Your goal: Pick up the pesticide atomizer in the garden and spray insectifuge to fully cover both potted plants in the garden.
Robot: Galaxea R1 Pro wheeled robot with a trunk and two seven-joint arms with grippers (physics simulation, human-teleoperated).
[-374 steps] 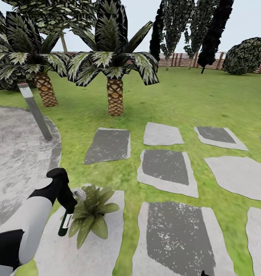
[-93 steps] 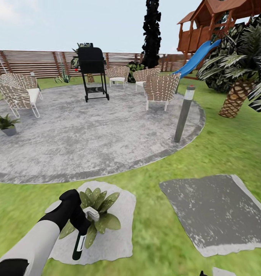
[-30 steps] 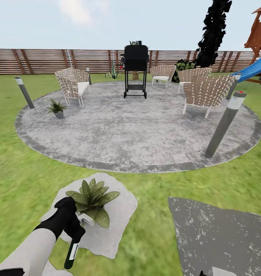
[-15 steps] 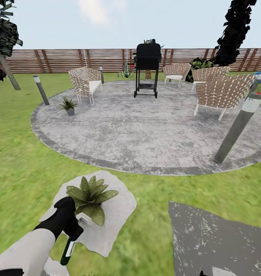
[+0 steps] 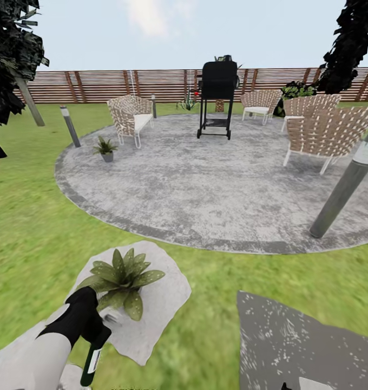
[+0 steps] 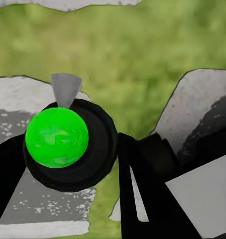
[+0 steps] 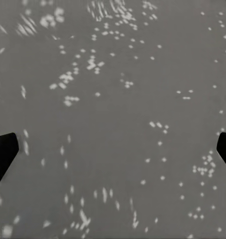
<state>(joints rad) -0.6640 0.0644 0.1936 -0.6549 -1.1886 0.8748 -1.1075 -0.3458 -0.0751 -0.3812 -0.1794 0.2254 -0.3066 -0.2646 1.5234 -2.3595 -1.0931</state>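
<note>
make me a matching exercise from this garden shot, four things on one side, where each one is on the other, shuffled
Things:
1. pesticide atomizer
2. near potted plant
3. far potted plant
4. black grill

Places:
A. at the left edge of the round patio, near a woven chair
B. at the back of the patio, before the fence
C. held in the left gripper
D. on a pale stepping stone in the lawn

Pairs: 1-C, 2-D, 3-A, 4-B
</note>
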